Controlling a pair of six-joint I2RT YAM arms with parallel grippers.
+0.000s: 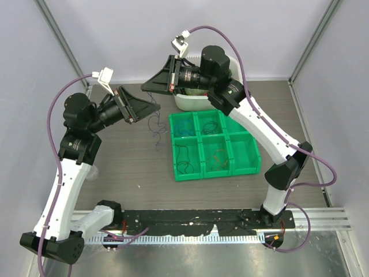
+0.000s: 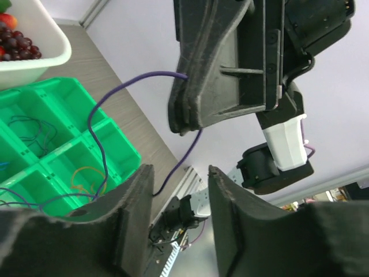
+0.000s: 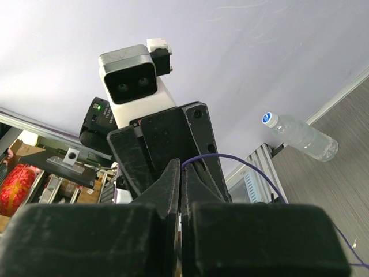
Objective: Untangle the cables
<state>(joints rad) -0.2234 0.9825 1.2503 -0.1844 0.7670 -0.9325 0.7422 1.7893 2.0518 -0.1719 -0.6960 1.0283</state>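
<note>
Pinching the purple cable [image 2: 124, 84] between tightly closed fingertips, the right hand [image 2: 181, 118] holds it above the worktop [image 1: 132, 167]. The strand trails down toward the green tray [image 1: 216, 176]. Just beside it, the left hand [image 2: 179, 173] stands half open, gripping nothing.

Grey wood-grain table [image 1: 132, 167] is shown. Set on it: green six-compartment tray [image 1: 216, 174], white tub [image 1: 190, 104] just behind tray, clear plastic bottle [image 3: 300, 137] laid on its side. Thin purple cable [image 1: 156, 134] is seen hanging above the wood just left of tray.
</note>
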